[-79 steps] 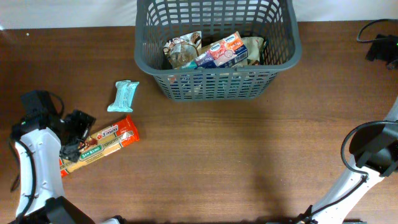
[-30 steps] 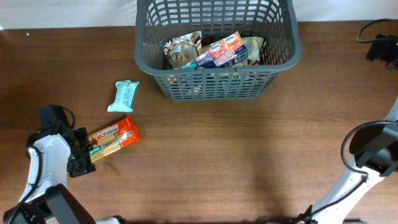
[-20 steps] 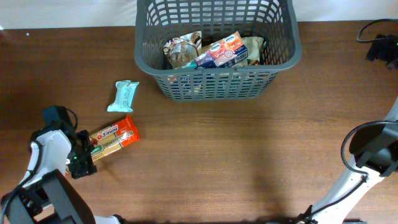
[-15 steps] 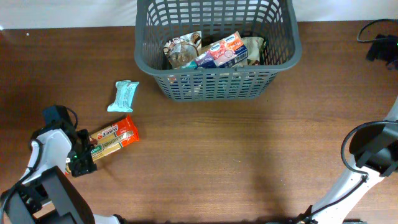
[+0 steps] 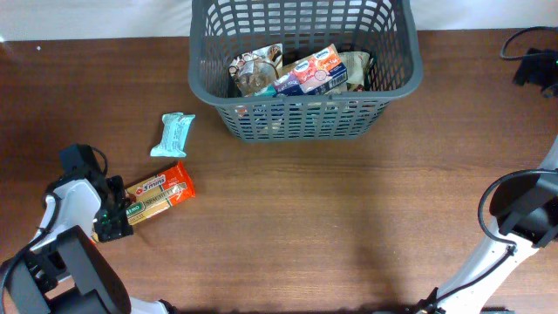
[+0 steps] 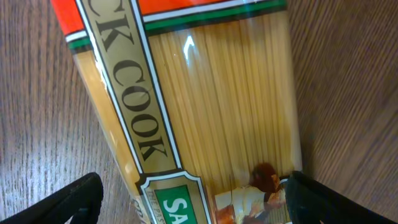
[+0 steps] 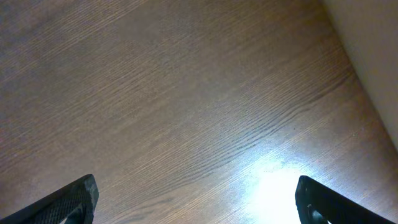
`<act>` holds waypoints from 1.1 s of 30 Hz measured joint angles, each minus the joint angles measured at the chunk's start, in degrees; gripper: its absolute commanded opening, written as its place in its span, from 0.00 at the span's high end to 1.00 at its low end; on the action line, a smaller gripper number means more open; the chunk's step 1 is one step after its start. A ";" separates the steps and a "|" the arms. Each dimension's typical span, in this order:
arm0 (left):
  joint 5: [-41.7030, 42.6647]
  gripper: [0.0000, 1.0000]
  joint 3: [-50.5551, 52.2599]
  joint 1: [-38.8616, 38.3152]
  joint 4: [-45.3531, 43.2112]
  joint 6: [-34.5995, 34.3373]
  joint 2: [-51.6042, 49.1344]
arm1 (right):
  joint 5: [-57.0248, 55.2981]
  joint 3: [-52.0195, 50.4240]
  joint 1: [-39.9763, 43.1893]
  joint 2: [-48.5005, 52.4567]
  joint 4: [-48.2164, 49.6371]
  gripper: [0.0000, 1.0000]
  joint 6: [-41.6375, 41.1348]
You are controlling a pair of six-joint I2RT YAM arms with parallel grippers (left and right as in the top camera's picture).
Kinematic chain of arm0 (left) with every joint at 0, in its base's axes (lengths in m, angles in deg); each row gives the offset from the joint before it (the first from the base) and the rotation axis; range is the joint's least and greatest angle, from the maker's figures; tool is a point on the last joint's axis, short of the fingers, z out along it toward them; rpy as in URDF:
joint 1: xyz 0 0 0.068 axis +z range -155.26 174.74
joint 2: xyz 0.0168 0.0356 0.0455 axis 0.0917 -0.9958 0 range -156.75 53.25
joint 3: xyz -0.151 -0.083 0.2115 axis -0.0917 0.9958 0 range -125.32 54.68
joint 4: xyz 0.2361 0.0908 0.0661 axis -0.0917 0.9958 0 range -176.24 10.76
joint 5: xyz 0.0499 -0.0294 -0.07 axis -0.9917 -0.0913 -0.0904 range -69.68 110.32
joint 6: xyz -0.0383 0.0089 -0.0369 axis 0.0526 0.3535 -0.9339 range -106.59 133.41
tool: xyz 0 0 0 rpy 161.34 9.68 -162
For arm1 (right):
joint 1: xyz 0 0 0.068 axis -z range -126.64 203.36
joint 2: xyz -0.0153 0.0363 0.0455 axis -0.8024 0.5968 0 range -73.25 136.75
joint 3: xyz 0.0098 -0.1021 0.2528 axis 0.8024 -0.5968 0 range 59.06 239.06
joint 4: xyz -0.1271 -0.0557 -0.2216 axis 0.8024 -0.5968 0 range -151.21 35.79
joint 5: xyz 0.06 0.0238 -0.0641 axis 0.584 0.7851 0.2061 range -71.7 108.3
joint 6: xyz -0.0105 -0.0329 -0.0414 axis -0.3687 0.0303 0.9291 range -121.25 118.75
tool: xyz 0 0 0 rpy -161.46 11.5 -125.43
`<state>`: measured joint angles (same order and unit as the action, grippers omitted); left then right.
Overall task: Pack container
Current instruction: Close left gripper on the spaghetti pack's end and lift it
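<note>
Basket (image 5: pixel 301 118) sits at the far edge of the counter (image 5: pixel 349 218), mid-width, with several snack packs (image 5: pixel 301 74) inside. Left fingers (image 5: pixel 113 223) are spread wide, straddling the near-left end of the spaghetti pack (image 5: pixel 159 192) by the counter's left edge, not clamped on it; a teal snack bar (image 5: pixel 174 134) lies between pack and basket. Right fingers (image 7: pixel 71 198) are spread wide over bare counter, holding nothing.

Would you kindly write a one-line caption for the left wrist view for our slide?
Open left gripper straddling a spaghetti packet lying on the wooden table.
</note>
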<state>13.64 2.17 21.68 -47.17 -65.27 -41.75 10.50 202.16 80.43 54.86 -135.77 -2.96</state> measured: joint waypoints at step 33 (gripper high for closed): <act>-2.23 0.48 1.03 0.00 -3.06 0.55 -1.18 | -0.02 0.00 0.00 0.00 -0.02 0.01 -0.02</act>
<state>11.41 3.20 21.68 -50.23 -64.72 -42.93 10.48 202.16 80.43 54.86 -135.79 -2.99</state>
